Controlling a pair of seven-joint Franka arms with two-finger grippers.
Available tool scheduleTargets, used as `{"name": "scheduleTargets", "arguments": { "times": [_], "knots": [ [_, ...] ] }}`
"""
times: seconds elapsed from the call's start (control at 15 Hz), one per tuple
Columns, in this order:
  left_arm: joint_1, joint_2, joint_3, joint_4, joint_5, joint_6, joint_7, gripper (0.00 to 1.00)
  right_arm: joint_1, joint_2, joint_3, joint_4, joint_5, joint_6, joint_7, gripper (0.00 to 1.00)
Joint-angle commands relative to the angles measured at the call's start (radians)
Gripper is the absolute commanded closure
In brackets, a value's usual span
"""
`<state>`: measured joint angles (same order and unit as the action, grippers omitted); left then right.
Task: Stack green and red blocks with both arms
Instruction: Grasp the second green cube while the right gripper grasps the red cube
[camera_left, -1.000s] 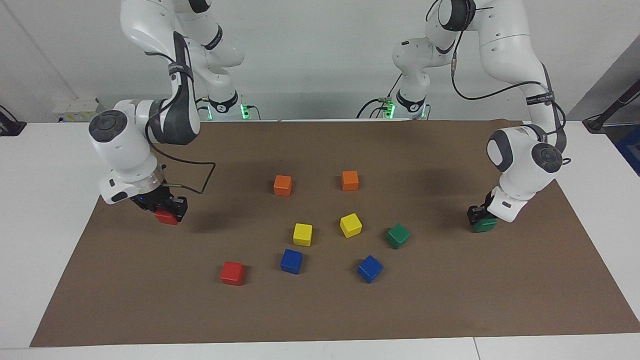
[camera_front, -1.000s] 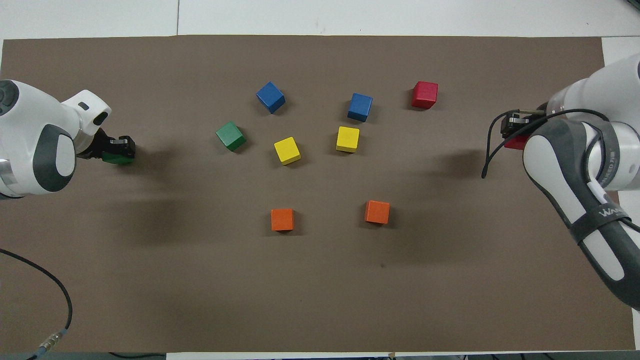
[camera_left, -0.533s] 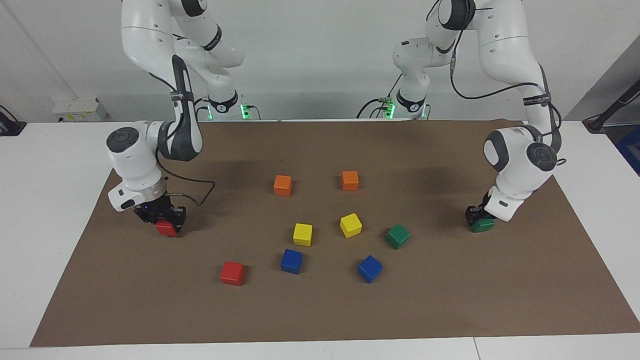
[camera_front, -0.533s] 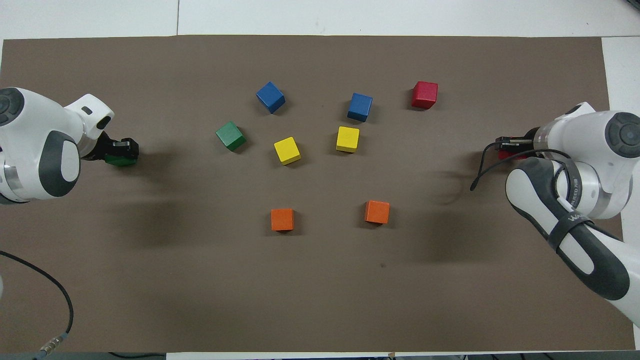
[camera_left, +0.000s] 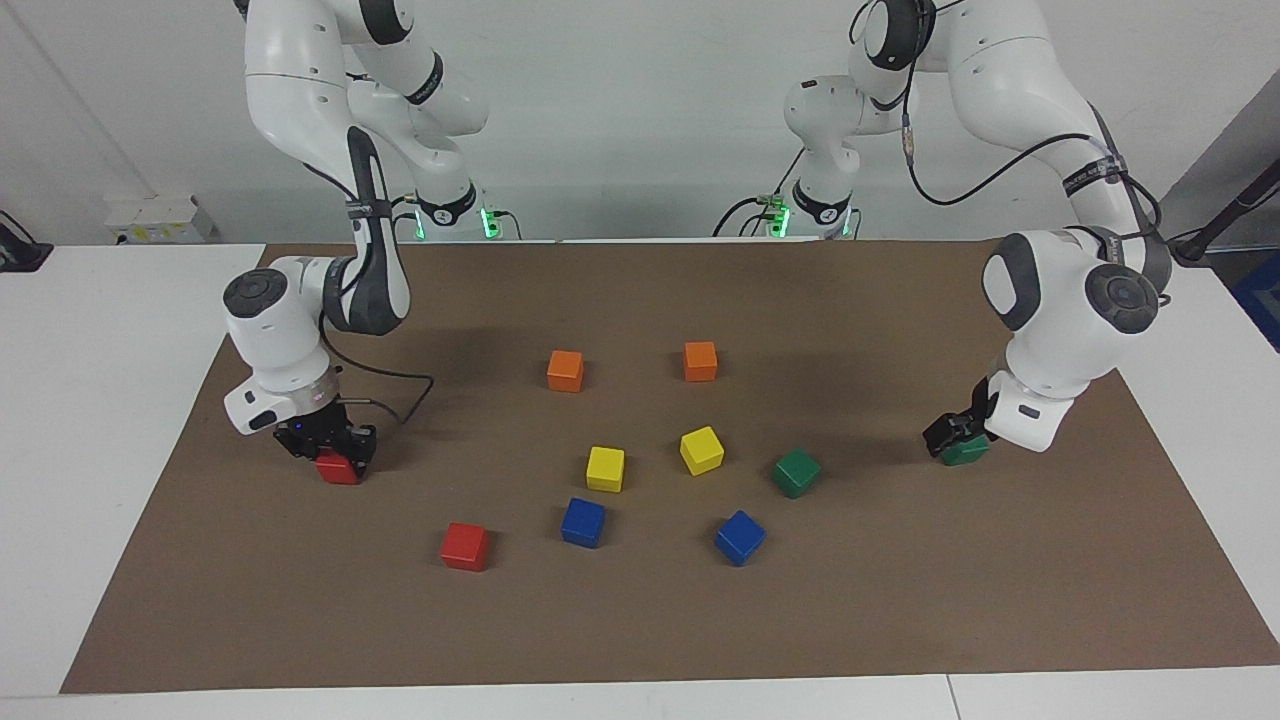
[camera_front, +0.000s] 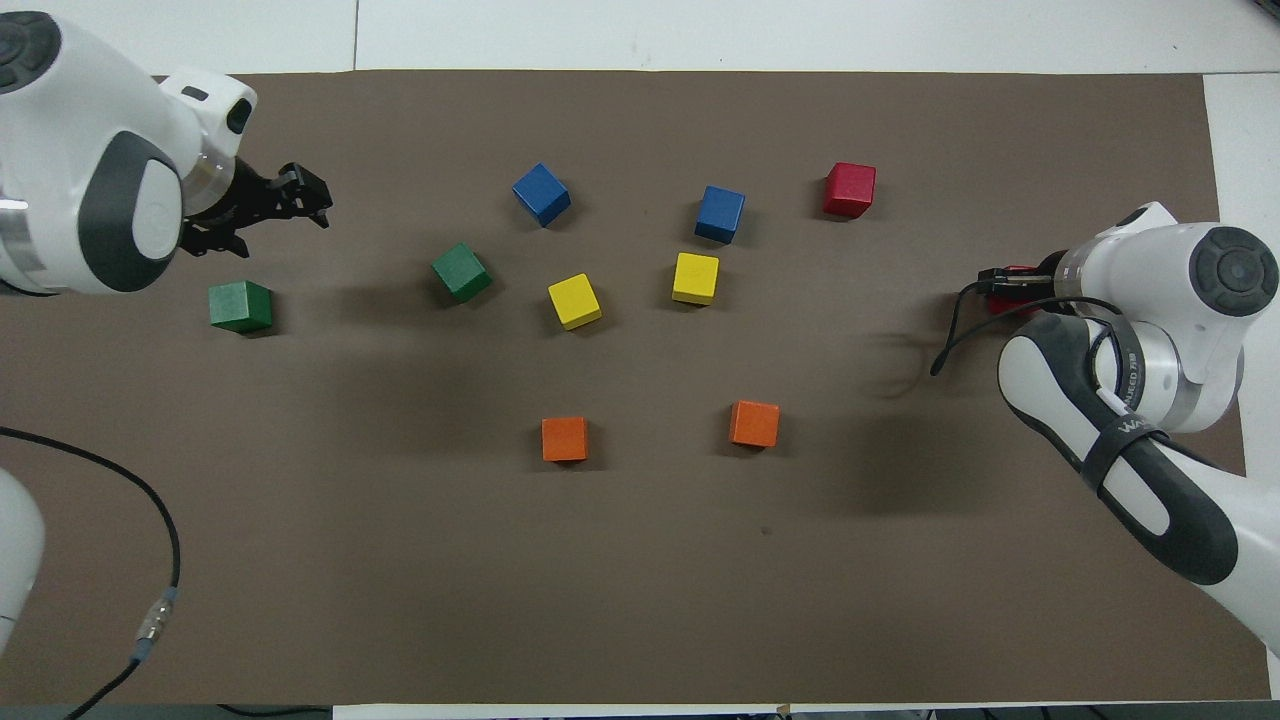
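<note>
Green and red blocks lie in two pairs, one pair toward each arm's end of the table (camera_left: 640, 630), none stacked yet. The left gripper (camera_front: 290, 195) has its fingers spread and empty, raised just over the green block at the table's end (camera_front: 240, 306), which sits flat on the brown mat. The other green block (camera_front: 461, 271) lies well apart from it, toward the middle of the table and turned at an angle to the mat's edges. The right gripper (camera_left: 335, 452) is low at its own end with its fingers opening around a red block (camera_left: 337, 468) that is at or just above the mat; I cannot tell whether it touches. The loose red block (camera_left: 465, 546) lies near it, farther from the robots and toward the middle. Each arm is clearly the nearer one to its own colour, so the coming move likely turns on carrying one block of a pair over to the other. Cubes have no long axis, but the turned green one would need the fingers aligned to its faces. Two yellow blocks (camera_left: 605, 469), two blue blocks (camera_left: 583, 522) and two orange blocks (camera_left: 565, 370) crowd the middle; the ends offer open mat.
</note>
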<state>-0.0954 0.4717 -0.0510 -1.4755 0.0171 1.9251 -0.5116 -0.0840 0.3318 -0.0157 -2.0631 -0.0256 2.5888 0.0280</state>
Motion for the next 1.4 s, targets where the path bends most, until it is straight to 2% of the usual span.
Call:
{"name": "scheduleTargets", "arguments": {
  "times": [0.0,0.07,0.2,0.27,0.47,0.6,0.93,1.07,1.2,1.33],
  "knots": [
    [-0.094,0.057,0.016,0.046,-0.013,0.04,-0.225,0.0,-0.002,0.007,0.008,0.066,-0.003,-0.08,-0.007,0.0],
    [-0.13,0.065,0.017,0.031,-0.002,0.076,-0.32,0.0,0.001,0.003,0.011,0.105,-0.007,-0.149,-0.007,0.0],
    [-0.152,0.05,0.017,-0.064,0.015,0.188,-0.445,0.0,0.053,0.001,0.008,0.22,-0.034,-0.304,0.003,0.0],
    [-0.176,0.042,0.017,-0.103,0.015,0.228,-0.462,0.0,0.079,0.013,0.008,0.297,-0.04,-0.376,0.053,0.0],
    [-0.193,0.041,0.017,-0.118,0.018,0.25,-0.476,0.0,0.171,0.085,0.011,0.479,-0.076,-0.501,0.243,0.0],
    [-0.21,0.038,0.017,-0.161,0.058,0.291,-0.476,0.0,0.208,0.168,0.011,0.587,-0.073,-0.553,0.302,0.0],
    [-0.239,0.025,0.017,-0.241,0.066,0.356,-0.495,0.0,0.253,0.38,0.014,0.849,-0.065,-0.584,0.424,0.0],
    [-0.239,0.025,0.017,-0.249,0.066,0.371,-0.496,0.04,0.256,0.424,0.017,0.9,-0.06,-0.584,0.428,0.0],
    [-0.238,0.025,0.017,-0.25,0.066,0.379,-0.495,0.45,0.257,0.443,0.025,0.903,-0.056,-0.564,0.429,0.0],
    [-0.237,0.025,0.017,-0.255,0.066,0.373,-0.496,1.0,0.26,0.461,0.025,0.89,-0.045,-0.494,0.431,0.0]
  ]
}}
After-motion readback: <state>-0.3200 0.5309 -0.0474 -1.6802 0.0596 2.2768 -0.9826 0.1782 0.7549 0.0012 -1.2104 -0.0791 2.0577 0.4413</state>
